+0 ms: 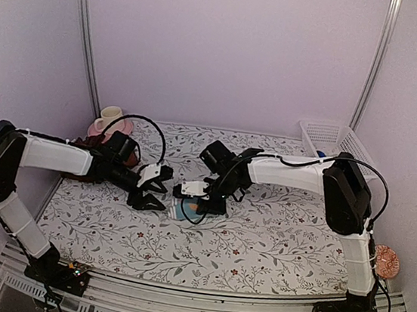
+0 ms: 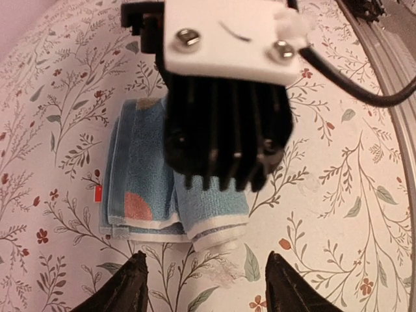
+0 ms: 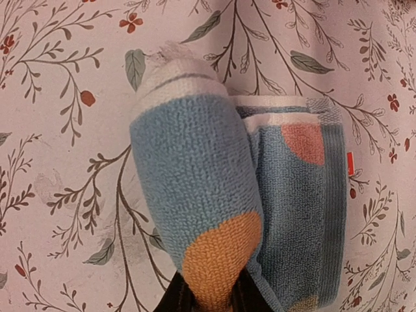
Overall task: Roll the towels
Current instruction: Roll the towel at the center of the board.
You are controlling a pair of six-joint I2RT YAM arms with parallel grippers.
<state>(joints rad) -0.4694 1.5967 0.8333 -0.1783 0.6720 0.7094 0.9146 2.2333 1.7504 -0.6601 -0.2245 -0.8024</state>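
The jaws of the right gripper [image 3: 207, 300] were clamped on the light-blue towel [image 3: 195, 188], pinching the near end of its rolled part, where an orange patch showed between the two dark fingers. The jaws of the left gripper [image 2: 208, 283] stood wide apart and held nothing; its fingertips [image 2: 135, 286] hovered just off the towel's white-edged short end, one to each side, and whether they touched the floral surface [image 1: 259, 238] could not be told.

The towel lay near the middle of the surface, part rolled and part flat. In the right wrist view the roll was a thick tube lying along the towel's left side, resting on and against the flat remainder, which spread to the right with a pinkish patch near its far corner and a small red tag at its outer edge. From the left wrist camera, the right gripper's black ribbed body covered the roll.

The maroon towel [image 1: 129, 160] lay well to the left of and behind the light-blue towel, mostly hidden by the left arm, with a pale cup [image 1: 110, 116] beside it. A white basket [image 1: 337, 140] stood far off to the towel's right, at the back corner.
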